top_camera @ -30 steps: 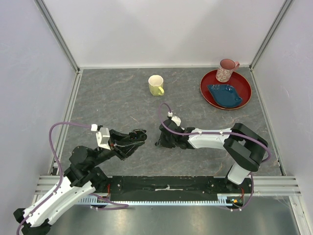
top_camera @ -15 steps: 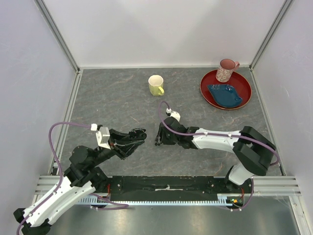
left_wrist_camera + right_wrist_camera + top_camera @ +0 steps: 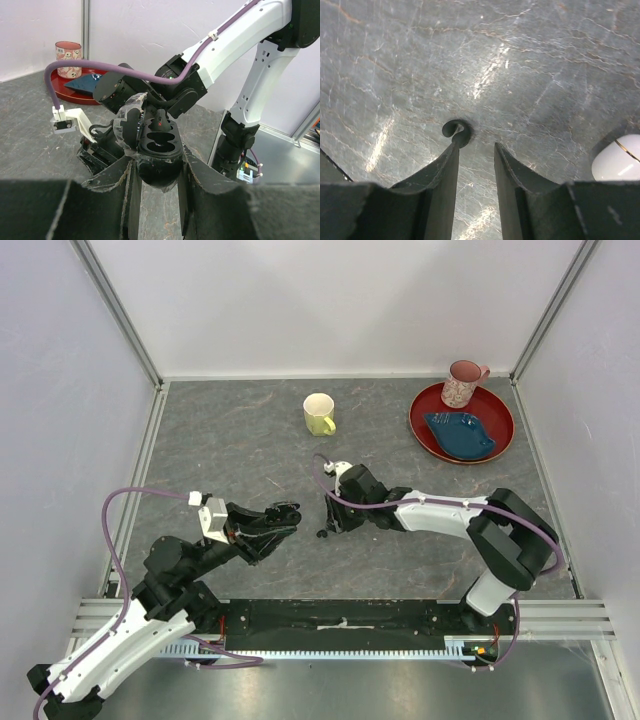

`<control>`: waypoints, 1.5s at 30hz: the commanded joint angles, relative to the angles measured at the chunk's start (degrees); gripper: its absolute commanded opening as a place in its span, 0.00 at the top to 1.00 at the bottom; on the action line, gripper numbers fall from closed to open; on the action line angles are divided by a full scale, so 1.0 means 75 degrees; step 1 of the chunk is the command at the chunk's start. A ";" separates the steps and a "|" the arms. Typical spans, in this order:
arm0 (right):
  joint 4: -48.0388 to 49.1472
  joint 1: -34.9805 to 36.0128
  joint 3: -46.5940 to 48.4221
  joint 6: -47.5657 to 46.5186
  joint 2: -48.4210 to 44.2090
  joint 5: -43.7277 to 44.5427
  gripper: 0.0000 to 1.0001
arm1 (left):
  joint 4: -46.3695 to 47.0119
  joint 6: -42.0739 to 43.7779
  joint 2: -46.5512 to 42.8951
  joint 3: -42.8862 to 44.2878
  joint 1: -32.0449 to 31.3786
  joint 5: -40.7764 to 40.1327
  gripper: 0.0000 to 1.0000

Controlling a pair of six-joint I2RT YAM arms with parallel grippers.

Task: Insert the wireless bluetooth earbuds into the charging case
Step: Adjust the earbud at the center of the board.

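My left gripper [image 3: 156, 167] is shut on the black charging case [image 3: 159, 145], holding it off the table with the lid open and two empty slots facing up; in the top view the case [image 3: 283, 512] sits at the left gripper's [image 3: 278, 520] tip. My right gripper [image 3: 476, 145] hangs just over the table with its jaws apart and nothing between them. A small black earbud [image 3: 455, 131] lies on the table, just beyond the tip of the left finger. In the top view the right gripper [image 3: 327, 518] is just right of the case. A glossy white rounded piece [image 3: 617, 160] lies at the right edge; whether it is an earbud I cannot tell.
A yellow mug [image 3: 319, 414] stands at the back centre. At the back right a red plate [image 3: 428, 420] carries a blue dish [image 3: 460, 435] and a pink cup [image 3: 463, 383]. White walls close the table on three sides.
The right wrist has swung towards the back and left, its fingers now pointing down beside the case, and its jaws stand wider than a second ago. The left arm and case have stayed put.
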 commanded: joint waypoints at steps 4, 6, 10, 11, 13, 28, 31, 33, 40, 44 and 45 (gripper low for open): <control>0.0397 -0.0064 0.0417 -0.1299 0.0284 -0.1054 0.59 | 0.0210 -0.0225 0.0064 0.0069 -0.0025 -0.0028 0.98; 0.0397 -0.0076 0.0441 -0.1475 0.0366 -0.1102 0.59 | 0.0210 -0.0213 0.0076 0.0057 -0.0025 -0.0028 0.98; 0.0397 -0.0088 0.0511 -0.1686 0.0484 -0.1091 0.60 | 0.0210 -0.0213 0.0076 0.0057 -0.0025 -0.0039 0.98; 0.0386 -0.0088 0.0523 -0.1721 0.0507 -0.1079 0.60 | 0.0210 -0.0201 0.0087 0.0045 -0.0025 -0.0039 0.98; 0.0363 -0.0088 0.0593 -0.1838 0.0601 -0.1009 0.60 | 0.0210 -0.0190 0.0111 0.0057 -0.0025 -0.0028 0.98; 0.0280 -0.0087 0.0546 -0.2132 0.0718 -0.1078 0.63 | 0.0245 -0.0201 0.0146 0.0010 -0.0025 -0.0051 0.98; 0.0280 -0.0088 0.0453 -0.2155 0.0707 -0.1032 0.63 | 0.0280 -0.0190 0.0193 0.0010 -0.0025 -0.0016 0.98; 0.0257 -0.0064 0.0406 -0.2190 0.0695 -0.1020 0.63 | 0.0292 -0.0201 0.0205 0.0010 -0.0025 -0.0016 0.98; 0.0233 0.0029 0.0207 -0.2190 0.0660 -0.1008 0.64 | 0.0385 -0.0283 0.0251 -0.0048 -0.0025 -0.0004 0.98; 0.0245 0.0100 0.0125 -0.2190 0.0695 -0.0985 0.64 | 0.0444 -0.0307 0.0287 -0.0060 -0.0025 0.0019 0.98; 0.0245 0.0158 0.0101 -0.2179 0.0683 -0.0962 0.64 | 0.0456 -0.0307 0.0310 -0.0060 -0.0037 0.0019 0.98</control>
